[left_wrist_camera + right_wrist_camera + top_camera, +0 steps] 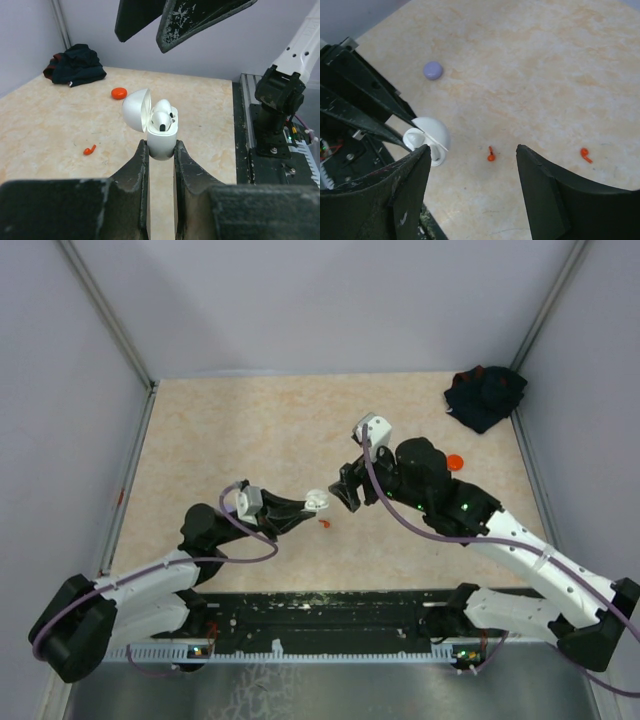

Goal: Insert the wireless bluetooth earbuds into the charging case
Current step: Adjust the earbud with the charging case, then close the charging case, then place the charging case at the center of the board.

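Note:
My left gripper point(161, 146) is shut on the base of a white charging case point(162, 139), held upright above the table. The case's lid point(135, 110) is open, and white earbuds point(161, 118) sit in its wells. My right gripper point(472, 152) hangs open and empty just above and beside the case point(426, 139). In the top view the two grippers nearly meet at the case point(318, 500). A small red earbud point(491, 155) lies on the table below the open jaws and shows again point(325, 524) point(89, 149). Further right lies a second red earbud point(585, 155).
An orange round case point(455, 462) lies near the right arm. A lavender round case point(433, 70) sits on the table beyond the left gripper's fingers point(367, 107). A dark crumpled cloth point(485, 396) fills the back right corner. Grey walls ring the beige table point(250, 430).

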Motion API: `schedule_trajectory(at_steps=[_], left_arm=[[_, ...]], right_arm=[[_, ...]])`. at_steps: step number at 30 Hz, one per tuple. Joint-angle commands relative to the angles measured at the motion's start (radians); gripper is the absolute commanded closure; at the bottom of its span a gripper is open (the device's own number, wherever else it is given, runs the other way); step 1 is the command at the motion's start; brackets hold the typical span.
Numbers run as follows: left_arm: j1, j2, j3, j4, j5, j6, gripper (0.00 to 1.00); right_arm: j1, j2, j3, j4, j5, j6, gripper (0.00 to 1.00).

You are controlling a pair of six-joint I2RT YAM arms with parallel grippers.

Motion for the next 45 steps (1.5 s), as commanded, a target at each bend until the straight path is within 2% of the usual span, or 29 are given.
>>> schedule_trajectory(at_steps=[1,11,23,33,36,41,45], left_arm=[[0.005,-0.009,0.021,-0.021,0.075,0.021,1.0],[0.005,0.015,0.041,0.021,0.123,-0.008,1.0],[0.006,0.026,0.047,0.001,0.097,-0.018,1.0],[0.005,0.025,0.039,-0.053,0.045,-0.038,1.0],[0.005,0.025,0.034,-0.068,0.017,-0.053,1.0],[0.006,0.025,0.023,-0.149,-0.148,-0.146,1.0],[0.02,0.043,0.022,-0.249,-0.284,-0.241,1.0]], right_arm=[[-0.042,0.022,-0.017,0.116,-0.324,0.067,0.31],[-0.106,0.095,-0.072,0.241,-0.608,0.171,0.3],[-0.112,0.103,-0.07,0.234,-0.688,0.176,0.34],[-0.122,0.042,-0.076,0.186,-0.65,0.123,0.34],[-0.122,0.022,-0.086,0.178,-0.587,0.102,0.34],[-0.123,-0.013,-0.117,0.176,-0.413,0.096,0.31],[-0.122,-0.034,-0.169,0.234,-0.388,0.103,0.31]])
